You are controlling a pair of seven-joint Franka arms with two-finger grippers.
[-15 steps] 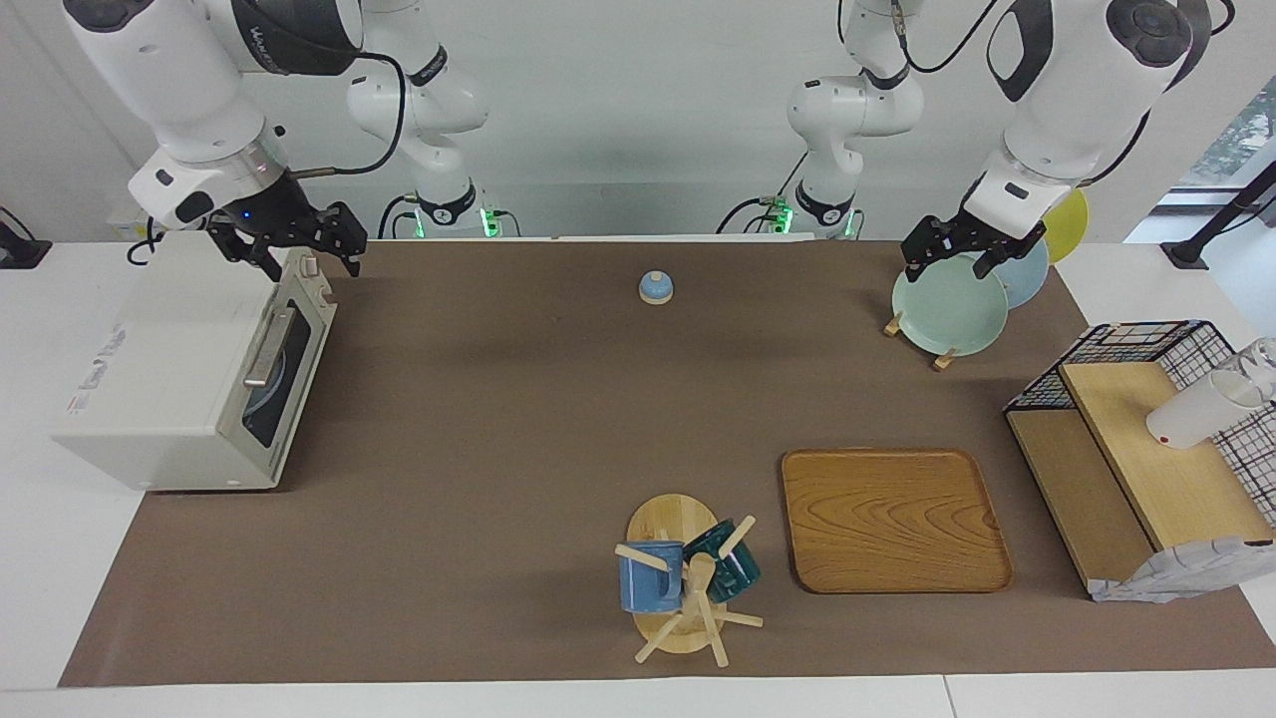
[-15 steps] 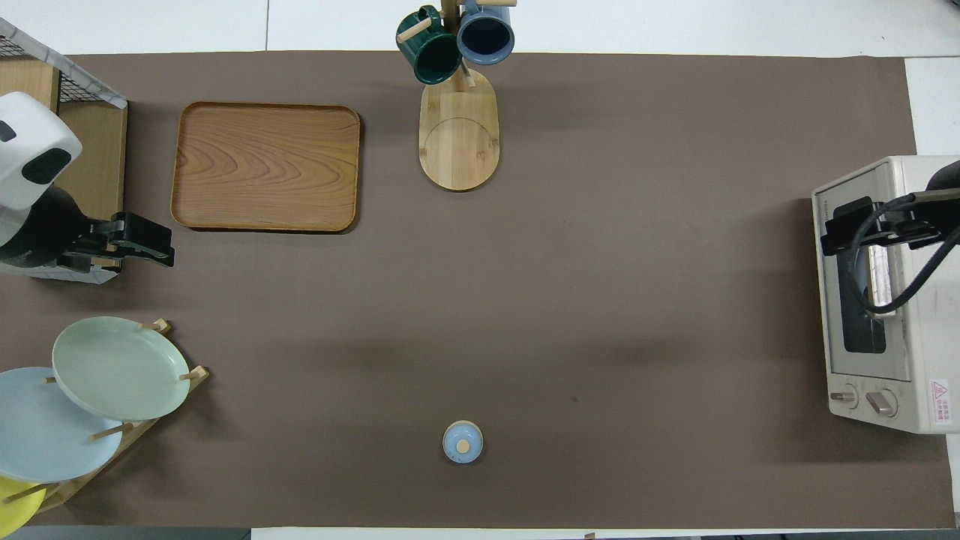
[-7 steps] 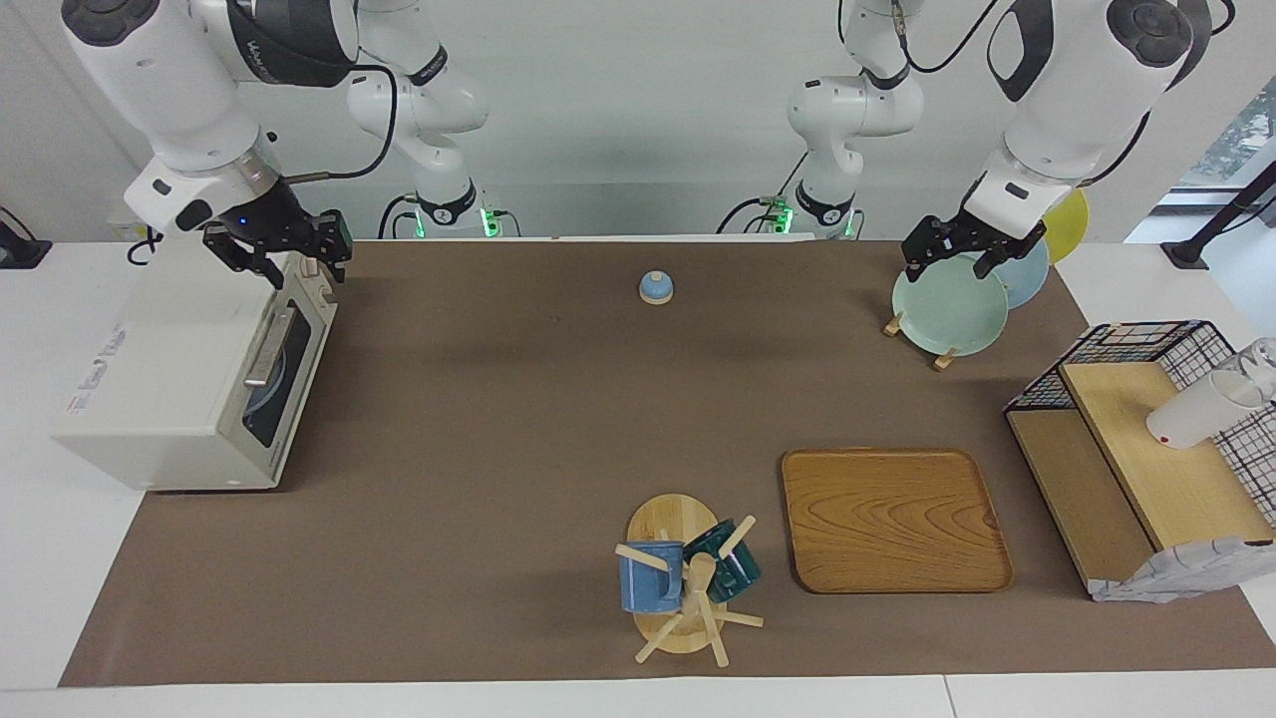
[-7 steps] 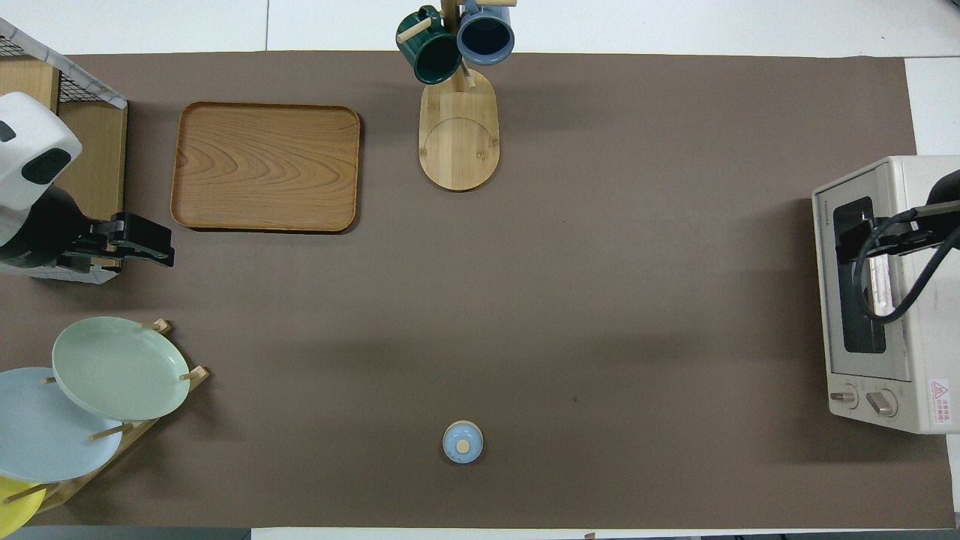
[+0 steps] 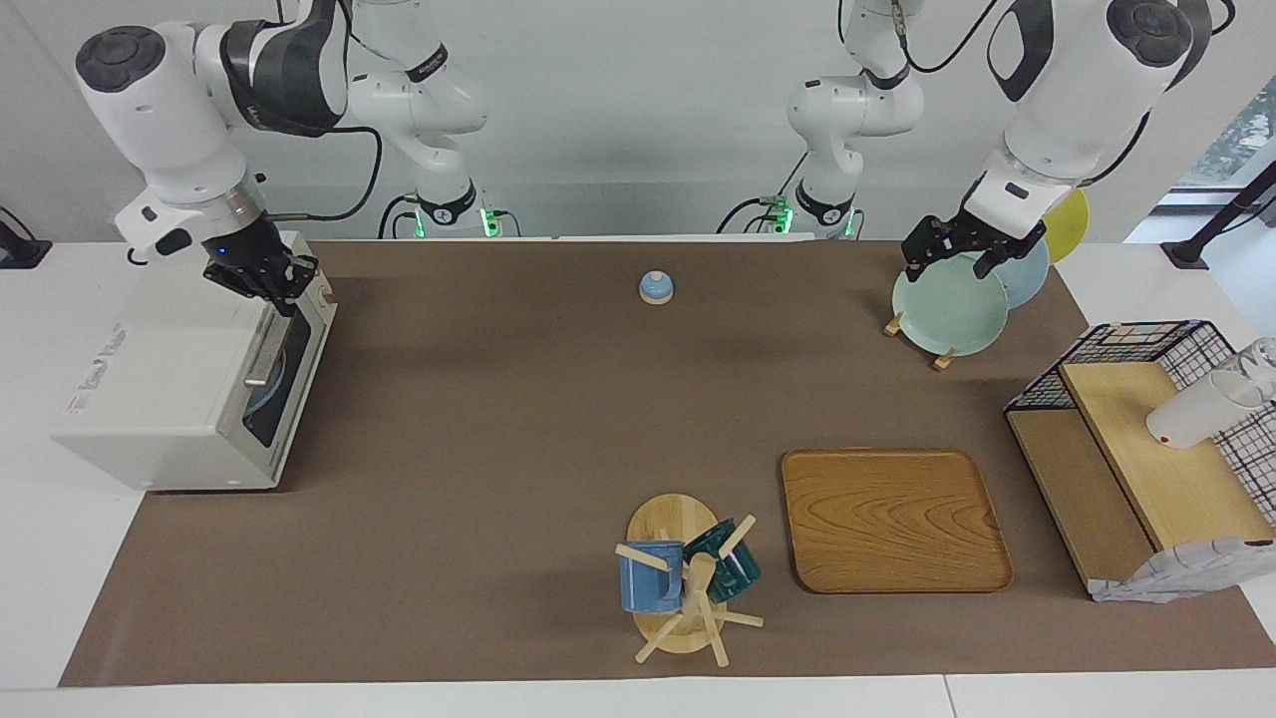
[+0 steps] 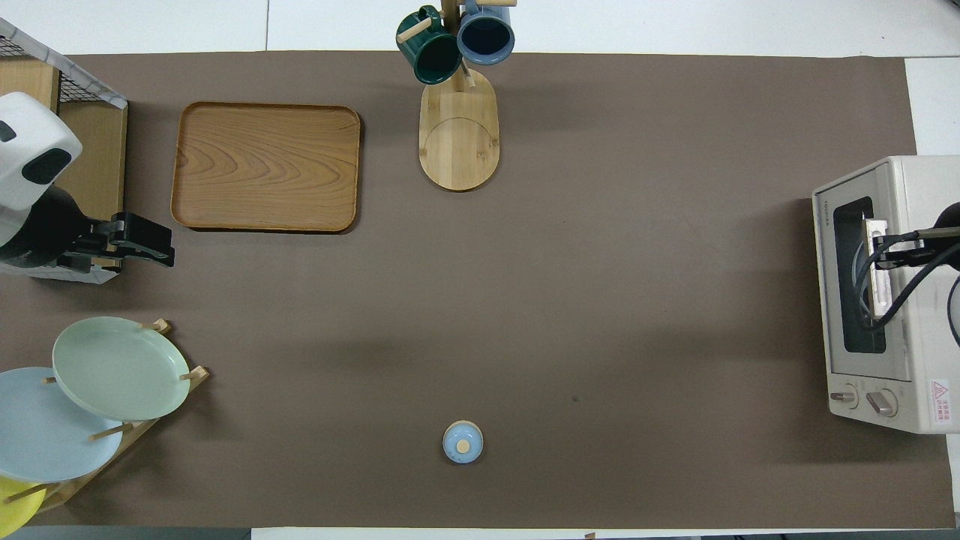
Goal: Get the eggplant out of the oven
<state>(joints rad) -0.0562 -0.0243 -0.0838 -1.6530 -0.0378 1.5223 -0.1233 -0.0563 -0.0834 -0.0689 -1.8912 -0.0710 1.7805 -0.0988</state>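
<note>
The off-white oven [image 5: 159, 369] [image 6: 922, 337] stands at the right arm's end of the table with its dark glass door closed. My right gripper [image 5: 284, 294] [image 6: 877, 251] is shut, its tips at the door's top edge over the silver bar handle [image 5: 264, 354] [image 6: 881, 289]. Whether the bar is between the fingers does not show. The eggplant is hidden; only a bluish curve shows through the glass. My left gripper [image 5: 957, 259] [image 6: 161, 251] waits open above the plate rack.
A rack holds a green plate [image 5: 947, 304], a blue one and a yellow one. A blue bell [image 5: 655, 287] sits near the robots. A wooden tray [image 5: 894, 519], a mug tree [image 5: 688, 583] and a wire-and-wood shelf [image 5: 1146, 449] lie farther out.
The right gripper has closed from wide open to shut and drawn in over the oven's door handle. The left arm has not moved.
</note>
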